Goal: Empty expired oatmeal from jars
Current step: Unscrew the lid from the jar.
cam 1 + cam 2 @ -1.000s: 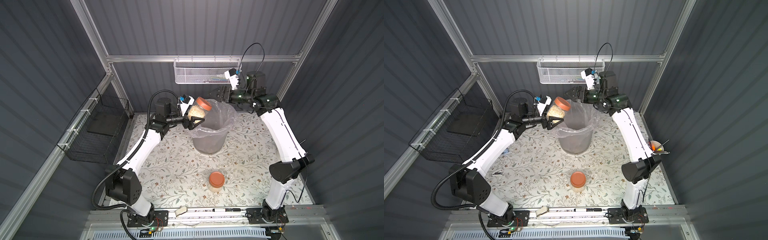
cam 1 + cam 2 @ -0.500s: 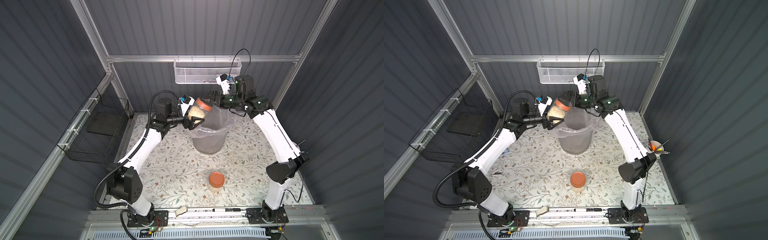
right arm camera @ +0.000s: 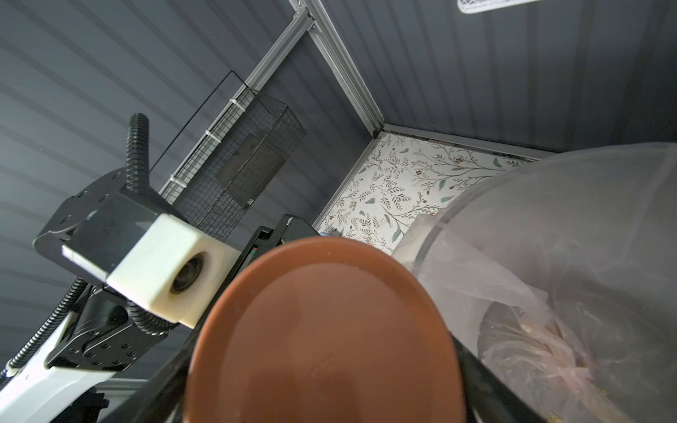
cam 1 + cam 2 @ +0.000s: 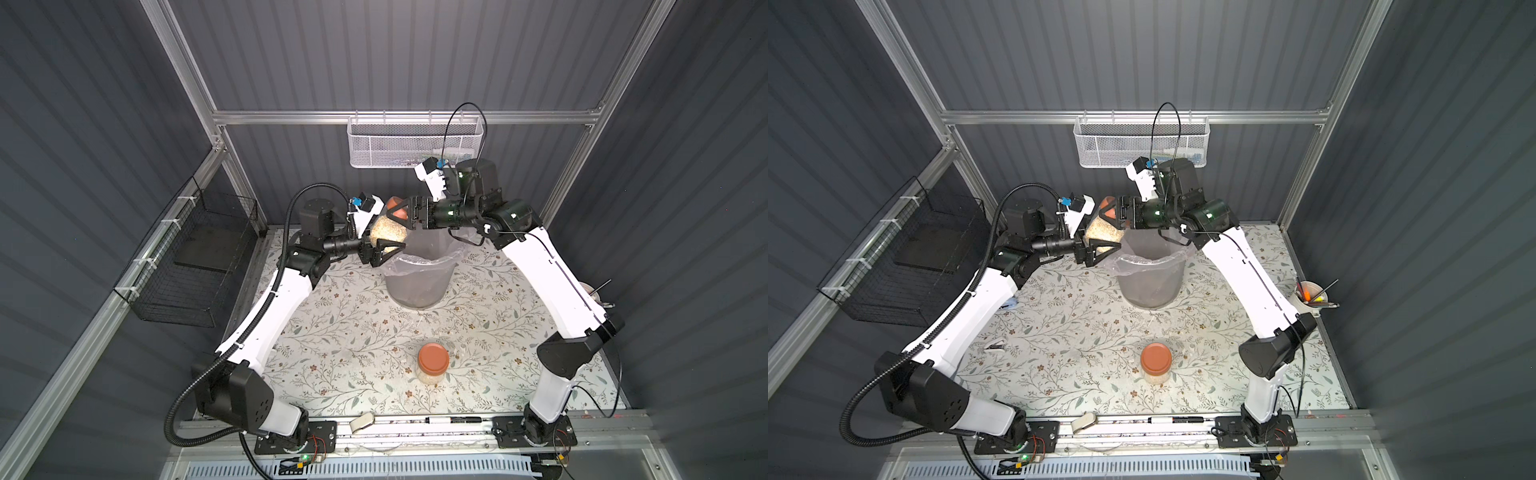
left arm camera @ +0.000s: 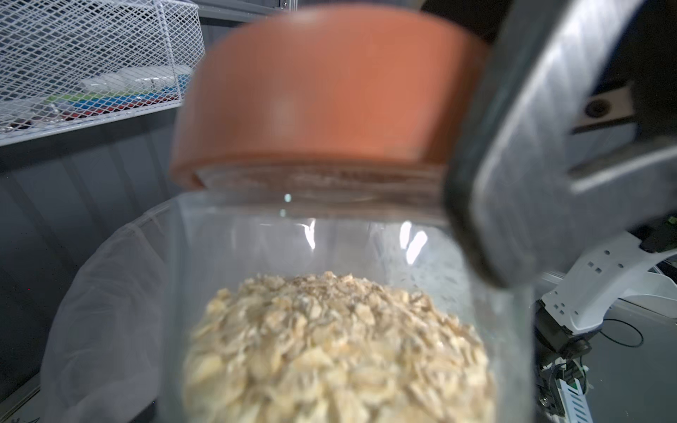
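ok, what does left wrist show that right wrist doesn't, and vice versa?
Left wrist only: oatmeal through the clear wall of the held jar, the side rim of the orange lid, and one finger of the right gripper alongside that rim.
Right wrist only: the lid's flat top, the left wrist camera, black wire basket, floral tabletop.
Both: the orange lid and the bin liner.
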Available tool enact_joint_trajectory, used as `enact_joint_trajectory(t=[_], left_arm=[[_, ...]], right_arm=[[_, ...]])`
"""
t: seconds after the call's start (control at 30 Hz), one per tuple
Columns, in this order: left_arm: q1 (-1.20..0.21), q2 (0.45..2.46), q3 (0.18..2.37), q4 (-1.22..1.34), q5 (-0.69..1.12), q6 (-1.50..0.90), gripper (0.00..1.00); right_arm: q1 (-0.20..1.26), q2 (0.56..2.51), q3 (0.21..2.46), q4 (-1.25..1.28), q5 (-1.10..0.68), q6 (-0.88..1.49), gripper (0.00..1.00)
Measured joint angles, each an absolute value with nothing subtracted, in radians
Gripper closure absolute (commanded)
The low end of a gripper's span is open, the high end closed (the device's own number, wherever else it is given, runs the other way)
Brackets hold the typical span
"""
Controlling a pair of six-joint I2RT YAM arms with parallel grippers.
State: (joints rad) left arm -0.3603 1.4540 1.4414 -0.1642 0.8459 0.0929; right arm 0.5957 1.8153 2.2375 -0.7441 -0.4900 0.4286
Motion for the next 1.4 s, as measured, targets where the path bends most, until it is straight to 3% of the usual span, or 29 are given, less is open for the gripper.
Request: enact_joint_trajectory(t=[0.13, 0.4, 0.6, 1.4], left_arm=[[-0.361, 1.383, 1.370, -0.181, 0.855, 0.094, 1.00], [-0.361, 1.275, 1.238, -0.199, 0.857, 0.094, 1.00], [-0.360, 1.248, 1.225, -0.207, 0.857, 0.094, 1.00], [-0.360, 1.204, 1.169, -0.206, 0.861, 0.094, 1.00]], right_arm=[[0.604, 1.777, 2.196, -0.734, -0.490, 0.422, 0.03], [0.614, 1.736, 2.127, -0.711, -0.464, 0.418, 0.06], [0.648, 1.729, 2.112, -0.715, -0.446, 0.401, 0.01], [0.683, 1.665, 2.076, -0.778, -0.415, 0.345, 0.01]])
